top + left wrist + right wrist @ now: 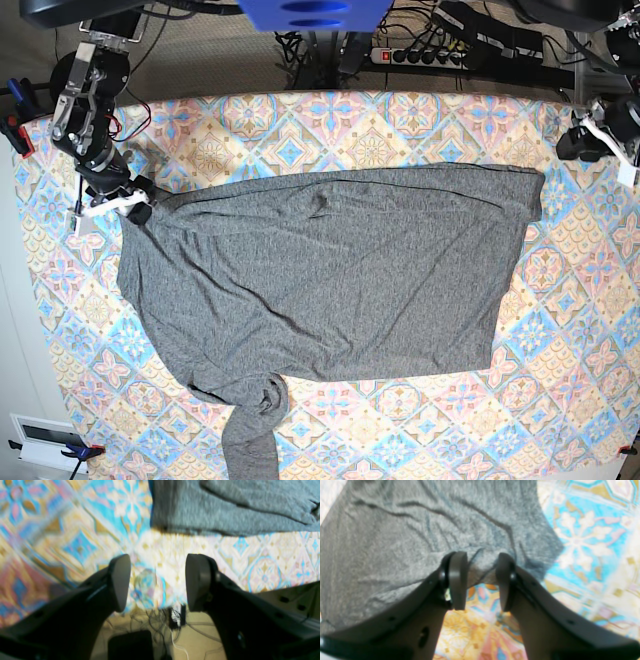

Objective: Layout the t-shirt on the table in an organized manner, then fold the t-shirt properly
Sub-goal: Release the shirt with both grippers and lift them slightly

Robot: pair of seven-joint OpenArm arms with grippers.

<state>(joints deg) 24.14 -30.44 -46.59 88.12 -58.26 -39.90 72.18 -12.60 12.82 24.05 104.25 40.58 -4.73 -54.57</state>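
Note:
The dark-grey t-shirt (330, 280) lies spread flat across the middle of the table (560, 350), with one long sleeve (250, 440) bunched and trailing toward the front edge. My right gripper (138, 208) is at the shirt's far-left corner. In the right wrist view the right gripper is part open and empty above the creased t-shirt cloth (420, 530). My left gripper (585, 140) hovers off the shirt's back-right corner. In the left wrist view the left gripper (160, 567) is open and empty, with the t-shirt's edge (225, 510) ahead of it.
A power strip with cables (430, 52) runs behind the table's back edge. Red clamps (15, 135) grip the left edge, and a white box (45, 440) sits at the lower left. The left wrist view shows floor and cables (172, 622) below the table's edge.

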